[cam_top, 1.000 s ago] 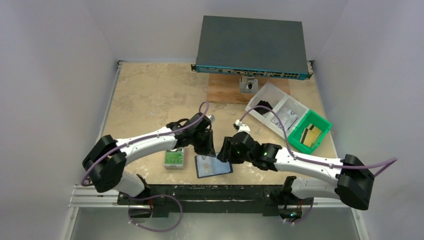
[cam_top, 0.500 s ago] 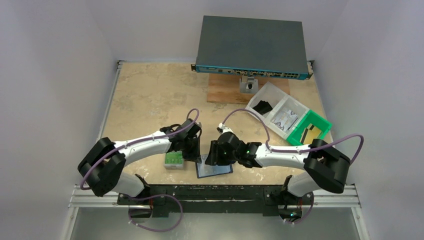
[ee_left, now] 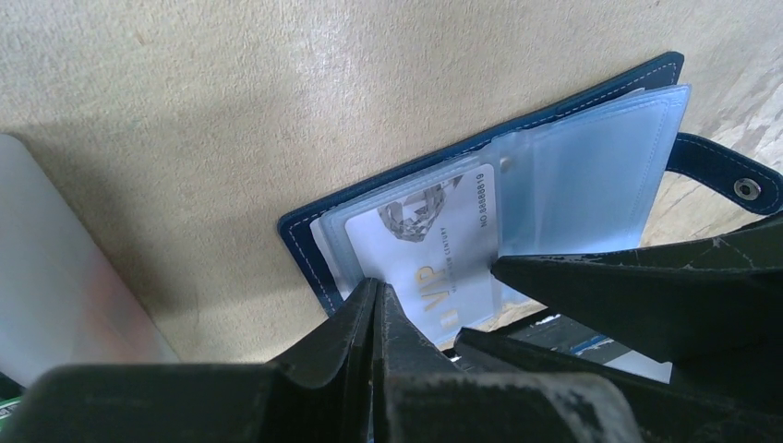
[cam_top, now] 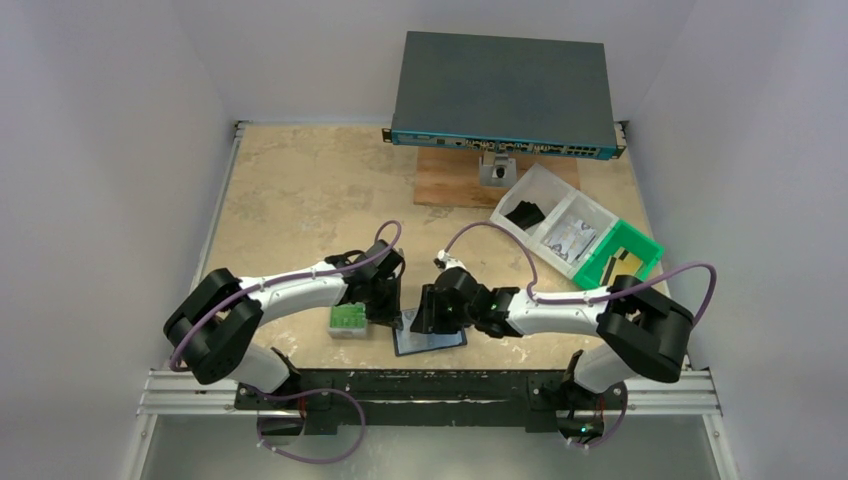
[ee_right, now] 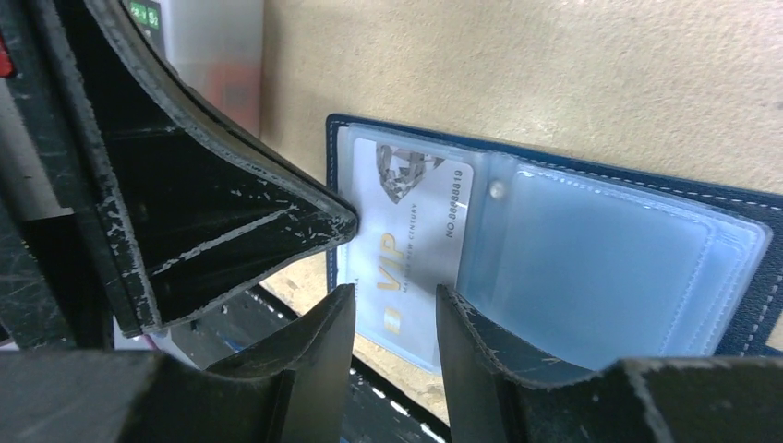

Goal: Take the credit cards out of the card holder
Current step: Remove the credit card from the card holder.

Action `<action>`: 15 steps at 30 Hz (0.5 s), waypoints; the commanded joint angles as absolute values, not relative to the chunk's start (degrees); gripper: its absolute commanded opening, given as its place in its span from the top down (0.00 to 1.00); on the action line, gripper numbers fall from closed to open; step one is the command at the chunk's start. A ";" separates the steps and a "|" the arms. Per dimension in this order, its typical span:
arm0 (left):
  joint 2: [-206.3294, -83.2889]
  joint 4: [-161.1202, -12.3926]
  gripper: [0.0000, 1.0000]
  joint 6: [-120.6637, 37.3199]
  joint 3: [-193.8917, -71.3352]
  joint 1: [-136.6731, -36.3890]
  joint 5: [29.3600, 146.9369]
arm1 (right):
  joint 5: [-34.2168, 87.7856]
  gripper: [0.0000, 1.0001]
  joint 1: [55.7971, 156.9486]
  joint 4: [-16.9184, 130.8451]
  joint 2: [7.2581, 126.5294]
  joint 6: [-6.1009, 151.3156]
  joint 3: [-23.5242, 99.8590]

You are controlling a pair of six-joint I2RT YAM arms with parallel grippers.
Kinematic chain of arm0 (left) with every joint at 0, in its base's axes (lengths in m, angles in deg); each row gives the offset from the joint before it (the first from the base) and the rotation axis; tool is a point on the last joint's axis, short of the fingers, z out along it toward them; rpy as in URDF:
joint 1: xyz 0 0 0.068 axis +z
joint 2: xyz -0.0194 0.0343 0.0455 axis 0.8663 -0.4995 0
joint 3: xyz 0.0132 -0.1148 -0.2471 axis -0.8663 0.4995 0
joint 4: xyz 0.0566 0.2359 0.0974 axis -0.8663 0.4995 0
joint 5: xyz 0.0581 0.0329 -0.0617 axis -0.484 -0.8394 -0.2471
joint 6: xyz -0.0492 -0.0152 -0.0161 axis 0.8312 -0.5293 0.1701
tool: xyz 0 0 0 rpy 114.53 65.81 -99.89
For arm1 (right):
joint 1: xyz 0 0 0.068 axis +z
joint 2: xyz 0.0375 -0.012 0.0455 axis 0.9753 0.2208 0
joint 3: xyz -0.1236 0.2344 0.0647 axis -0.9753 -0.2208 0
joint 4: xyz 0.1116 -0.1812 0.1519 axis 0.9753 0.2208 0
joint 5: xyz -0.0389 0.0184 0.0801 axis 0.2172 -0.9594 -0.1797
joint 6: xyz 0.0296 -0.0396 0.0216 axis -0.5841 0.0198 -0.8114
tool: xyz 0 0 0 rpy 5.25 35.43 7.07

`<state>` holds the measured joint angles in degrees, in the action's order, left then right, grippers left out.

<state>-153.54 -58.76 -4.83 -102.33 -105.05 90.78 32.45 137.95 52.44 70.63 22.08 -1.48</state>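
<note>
**Top view, lower ctr:** the card holder (cam_top: 440, 341), navy, lies open on the table (cam_top: 300, 190) near its front edge, clear blue sleeves facing up. Its snap tab (ee_left: 731, 182) shows at far right of the left wrist view.

**Card:** one credit card (ee_right: 415, 221) sits in the sleeve toward the left of the right wrist view. It is pale, w/ a diamond graphic, gold "VIP" and "NO.88888819". The small line beside "VIP" is too fine to read.

**Left fingers** (ee_left: 374, 318): pressed together, tip at the sleeve's lower left corner, by the card.

**Right fingers** (ee_right: 328, 346): part spread, w/ the card's near edge showing in the gap. Contact w/ the card cannot be told.

**Also shown:**
- Left of the holder: grey case (cam_top: 348, 319) w/ green label.
- Upper ctr: network switch (cam_top: 500, 90).
- Right: clear bin (cam_top: 550, 185) touching green bin (cam_top: 655, 248).
</note>
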 commanded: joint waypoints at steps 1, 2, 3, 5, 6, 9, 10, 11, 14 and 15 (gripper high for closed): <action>-154.14 -59.52 1.00 -5.86 -101.92 -104.77 89.52 | 35.78 0.62 137.80 52.28 68.97 20.82 -2.83; -154.17 -59.51 1.00 -5.85 -101.93 -104.77 89.51 | 36.07 0.62 137.80 52.08 68.76 20.58 -3.25; -154.26 -59.40 1.00 -5.82 -102.01 -104.77 89.47 | 36.17 0.62 137.70 51.77 68.80 20.40 -3.55; -154.35 -59.45 1.00 -5.96 -102.15 -104.79 89.64 | 35.34 0.62 137.52 50.91 69.43 20.29 -4.02; -154.43 -59.47 1.00 -5.97 -102.23 -104.85 89.76 | 34.76 0.62 137.47 50.15 69.97 20.23 -4.32; -154.79 -59.43 1.00 -5.88 -102.36 -105.02 89.93 | 32.38 0.62 136.88 45.71 71.11 19.40 -6.06; -154.94 -59.54 1.00 -5.81 -102.35 -105.16 89.91 | 31.34 0.62 136.37 43.94 71.41 19.06 -6.95; -155.11 -59.77 1.00 -5.68 -102.37 -105.53 90.03 | 29.90 0.62 135.82 42.30 71.70 18.65 -7.90; -156.16 -60.32 1.00 -5.06 -102.73 -106.77 90.30 | 27.04 0.62 133.91 37.62 72.54 17.77 -10.98; -156.60 -60.56 1.00 -4.73 -102.86 -107.25 90.41 | 26.42 0.63 133.47 36.47 72.70 17.46 -11.66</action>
